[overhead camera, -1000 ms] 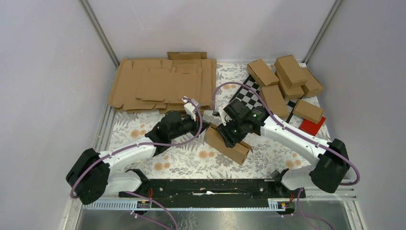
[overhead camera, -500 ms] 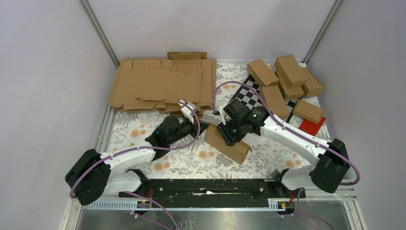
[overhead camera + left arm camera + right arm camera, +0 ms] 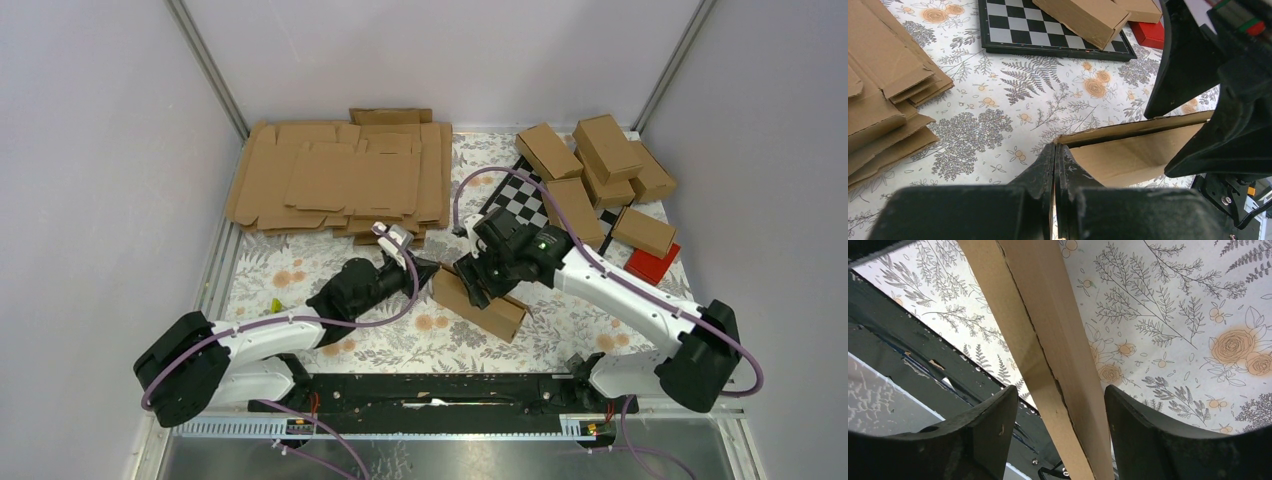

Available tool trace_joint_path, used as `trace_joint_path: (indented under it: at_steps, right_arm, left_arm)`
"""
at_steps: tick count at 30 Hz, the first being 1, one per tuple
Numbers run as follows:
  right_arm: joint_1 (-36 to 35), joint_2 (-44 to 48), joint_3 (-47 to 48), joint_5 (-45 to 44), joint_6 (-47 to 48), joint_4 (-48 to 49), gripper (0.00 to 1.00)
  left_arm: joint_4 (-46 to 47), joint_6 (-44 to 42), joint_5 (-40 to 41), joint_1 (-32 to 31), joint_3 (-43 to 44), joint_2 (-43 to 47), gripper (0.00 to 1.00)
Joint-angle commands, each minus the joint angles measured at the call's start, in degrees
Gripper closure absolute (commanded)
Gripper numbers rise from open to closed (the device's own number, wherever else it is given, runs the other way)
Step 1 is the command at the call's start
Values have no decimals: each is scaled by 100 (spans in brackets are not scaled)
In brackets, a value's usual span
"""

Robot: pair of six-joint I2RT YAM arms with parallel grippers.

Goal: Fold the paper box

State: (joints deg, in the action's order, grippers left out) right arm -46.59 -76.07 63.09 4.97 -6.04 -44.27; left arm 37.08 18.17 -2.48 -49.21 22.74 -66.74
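Observation:
The paper box lies on the flowered cloth in the middle, folded into a long brown carton with its left end open. My left gripper is shut, its tips at the open end's upper corner, where the box shows its hollow inside. My right gripper stands open over the box, one finger on each side. In the right wrist view the box runs between the fingers with a gap on the left side only.
A pile of flat brown blanks fills the back left. Several folded cartons sit at the back right, partly on a checkerboard, with a red block beside them. The arms' black base rail runs along the near edge.
My right gripper has opened wider around the box. My left arm has drawn slightly nearer, its shut tips staying at the box's left end.

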Motion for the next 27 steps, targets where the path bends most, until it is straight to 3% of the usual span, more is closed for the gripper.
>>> trace_joint_path:
  at_steps: [1, 8, 10, 13, 18, 23, 27]
  right_arm:
    - [-26, 303, -20, -288, -271, -109, 31]
    - [-26, 181, -12, -469, -315, -198, 51]
    - [-25, 128, 13, -464, -335, -201, 43]
    - [-29, 108, 21, -126, -261, -125, 19]
    - [-27, 40, -92, 209, -10, 9, 14]
    - [-32, -211, -132, -73, 35, -1, 26]
    - [-29, -287, -37, -302, -49, 14, 53]
  left_arm:
    - [35, -162, 301, -216, -100, -16, 100]
    - [-180, -56, 452, -309, 30, 87, 100]
    - [-330, -27, 455, -323, 114, 84, 100]
    - [-367, -33, 463, -333, 160, 61, 100]
    - [-325, -31, 457, -347, 174, 10, 100]
    - [-347, -29, 458, -357, 178, 18, 100]
    - [-396, 1, 450, -361, 199, 42, 100]
